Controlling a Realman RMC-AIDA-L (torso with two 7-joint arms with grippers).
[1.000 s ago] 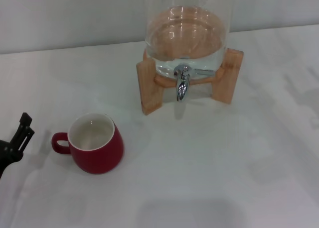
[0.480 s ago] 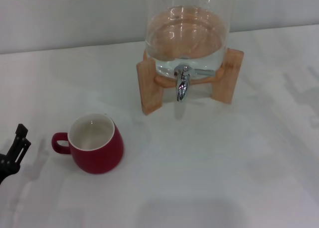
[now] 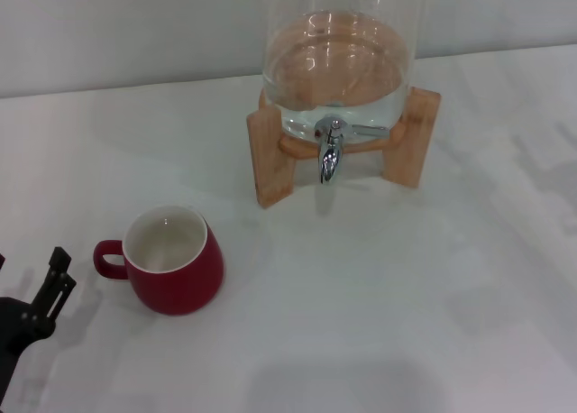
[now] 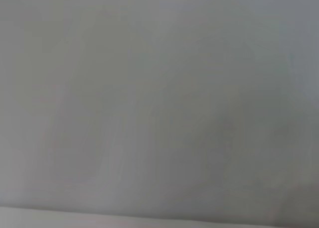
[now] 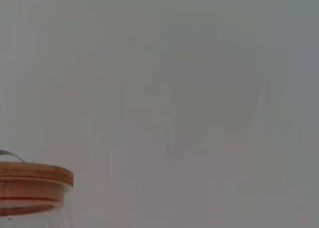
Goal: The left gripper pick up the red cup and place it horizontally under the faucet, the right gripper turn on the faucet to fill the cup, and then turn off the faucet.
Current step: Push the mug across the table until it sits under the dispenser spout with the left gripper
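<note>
The red cup [image 3: 174,261] stands upright on the white table in the head view, cream inside showing, with its loop handle [image 3: 109,259] pointing left. It is empty and sits well in front and to the left of the faucet [image 3: 330,153]. The chrome faucet hangs from the glass dispenser [image 3: 338,61] in its wooden stand [image 3: 273,156]. My left gripper [image 3: 41,300] is at the bottom left corner, a short way left of the cup's handle and not touching it. My right gripper is out of view. The left wrist view shows only a blank grey surface.
The white table [image 3: 379,296] stretches to the front and right of the cup. A grey wall [image 3: 135,25] runs behind the dispenser. The right wrist view shows the dispenser's wooden lid [image 5: 31,180] against the wall.
My left gripper has dropped toward the table's front edge and then shifted a little right, closer to the cup's handle. The cup and the faucet have not moved.
</note>
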